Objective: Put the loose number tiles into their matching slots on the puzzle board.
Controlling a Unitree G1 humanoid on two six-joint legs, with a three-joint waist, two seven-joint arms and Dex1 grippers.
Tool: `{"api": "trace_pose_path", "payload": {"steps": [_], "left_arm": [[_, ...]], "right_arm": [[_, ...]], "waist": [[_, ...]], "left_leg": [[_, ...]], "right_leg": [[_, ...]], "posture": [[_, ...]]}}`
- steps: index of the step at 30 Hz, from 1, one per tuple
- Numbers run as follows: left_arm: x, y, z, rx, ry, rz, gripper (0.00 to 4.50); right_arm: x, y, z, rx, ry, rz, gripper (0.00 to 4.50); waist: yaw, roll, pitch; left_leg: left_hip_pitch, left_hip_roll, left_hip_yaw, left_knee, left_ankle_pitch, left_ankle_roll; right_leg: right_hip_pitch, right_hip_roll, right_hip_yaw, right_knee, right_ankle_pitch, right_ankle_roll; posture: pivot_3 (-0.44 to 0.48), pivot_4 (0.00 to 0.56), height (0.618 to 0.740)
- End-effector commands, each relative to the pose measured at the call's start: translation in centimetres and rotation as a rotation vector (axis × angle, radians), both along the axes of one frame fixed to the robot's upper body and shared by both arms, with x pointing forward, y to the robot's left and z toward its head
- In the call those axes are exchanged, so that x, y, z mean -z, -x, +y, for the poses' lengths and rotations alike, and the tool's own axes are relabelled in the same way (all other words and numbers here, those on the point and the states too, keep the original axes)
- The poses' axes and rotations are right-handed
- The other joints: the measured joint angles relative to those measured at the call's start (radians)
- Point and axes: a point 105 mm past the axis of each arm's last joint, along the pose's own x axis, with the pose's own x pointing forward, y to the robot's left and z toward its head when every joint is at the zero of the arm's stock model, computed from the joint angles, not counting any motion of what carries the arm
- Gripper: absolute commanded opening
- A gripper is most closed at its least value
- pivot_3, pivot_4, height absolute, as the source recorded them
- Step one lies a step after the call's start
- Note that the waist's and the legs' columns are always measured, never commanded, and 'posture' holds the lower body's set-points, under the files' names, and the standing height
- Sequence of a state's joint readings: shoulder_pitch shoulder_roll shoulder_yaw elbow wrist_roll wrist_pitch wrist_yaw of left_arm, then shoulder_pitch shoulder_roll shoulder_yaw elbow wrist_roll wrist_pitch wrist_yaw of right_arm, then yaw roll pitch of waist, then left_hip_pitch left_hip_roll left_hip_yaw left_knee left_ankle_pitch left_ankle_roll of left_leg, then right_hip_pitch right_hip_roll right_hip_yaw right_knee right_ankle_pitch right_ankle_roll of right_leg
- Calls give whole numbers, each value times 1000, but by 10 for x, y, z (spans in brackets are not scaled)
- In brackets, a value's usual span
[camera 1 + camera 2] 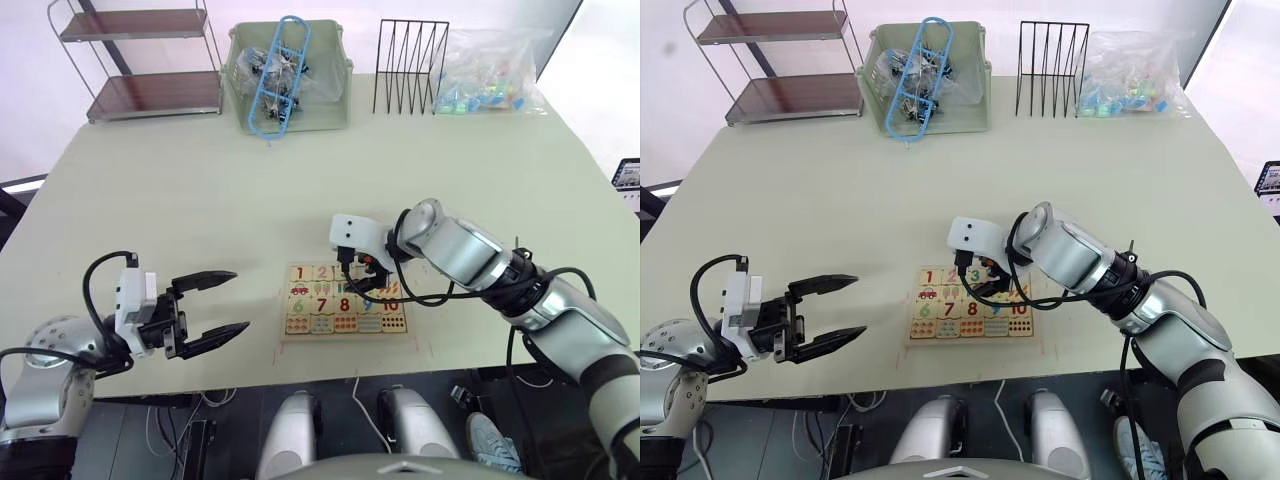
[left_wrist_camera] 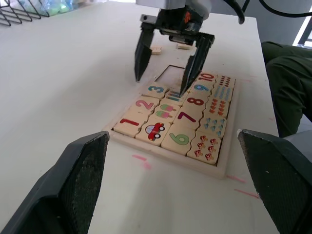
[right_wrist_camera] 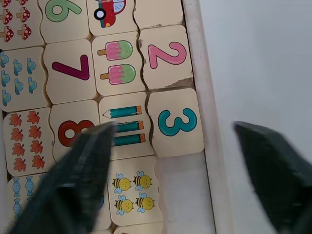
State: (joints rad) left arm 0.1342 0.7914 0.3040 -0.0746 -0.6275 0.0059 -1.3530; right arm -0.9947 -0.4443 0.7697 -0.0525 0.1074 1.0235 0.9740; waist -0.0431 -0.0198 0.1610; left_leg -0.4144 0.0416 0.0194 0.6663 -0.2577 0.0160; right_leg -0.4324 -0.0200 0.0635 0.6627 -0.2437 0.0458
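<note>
Left wrist view: right gripper (image 2: 168, 70) fingers spread over puzzle board (image 2: 180, 127), straddling the empty slot (image 2: 169, 74) beside tile 3 (image 2: 156, 89); two loose tiles (image 2: 156, 49) lie just beyond. Left gripper (image 1: 210, 312) spread, well apart.

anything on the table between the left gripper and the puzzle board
No, in the left eye view only bare table lies between the left gripper and the puzzle board.
</note>
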Motion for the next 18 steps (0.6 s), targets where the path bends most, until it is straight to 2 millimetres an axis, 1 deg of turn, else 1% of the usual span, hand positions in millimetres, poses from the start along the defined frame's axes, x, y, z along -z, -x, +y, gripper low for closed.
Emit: {"api": "trace_pose_path", "payload": {"steps": [1, 5, 9, 16, 17, 18], "left_arm": [[-6, 2, -4, 11, -1, -24, 4500], [-4, 3, -2, 8, -1, -20, 4500], [0, 3, 4, 2, 0, -14, 4500], [8, 4, 12, -3, -2, -8, 4500], [9, 5, 13, -2, -2, -8, 4500], [9, 5, 13, -2, -2, -9, 4500]], "right_arm": [[-5, -1, -1, -2, -17, -19, 4438], [-12, -5, 1, 7, -63, -38, 4438], [-24, -10, 0, 26, -173, -65, 4438], [-33, -7, -4, 16, -349, -68, 4438], [-34, -8, -4, 16, -370, -73, 3933], [-34, -7, -4, 6, -395, -82, 3653]], "waist": [[0, 0, 0], [0, 0, 0], [1, 0, 0], [1, 0, 0], [1, 0, 0], [1, 0, 0]], "left_leg": [[0, 0, 0, 0, 0, 0], [0, 0, 0, 0, 0, 0], [0, 0, 0, 0, 0, 0], [-1, -1, 1, 0, 0, 0], [-2, -1, 1, 0, 0, 0], [-2, -1, 1, 0, 0, 0]], "right_leg": [[0, 0, 0, 0, 0, 0], [0, 0, 0, 0, 0, 0], [0, 0, -1, 0, 0, 0], [0, 1, -2, 0, 0, 0], [0, 0, -2, 0, 0, 0], [0, 0, -2, 0, 0, 0]], "posture": [[0, 150, 740], [0, 150, 740], [0, 150, 740], [0, 150, 740], [0, 150, 740], [0, 150, 740]]}}
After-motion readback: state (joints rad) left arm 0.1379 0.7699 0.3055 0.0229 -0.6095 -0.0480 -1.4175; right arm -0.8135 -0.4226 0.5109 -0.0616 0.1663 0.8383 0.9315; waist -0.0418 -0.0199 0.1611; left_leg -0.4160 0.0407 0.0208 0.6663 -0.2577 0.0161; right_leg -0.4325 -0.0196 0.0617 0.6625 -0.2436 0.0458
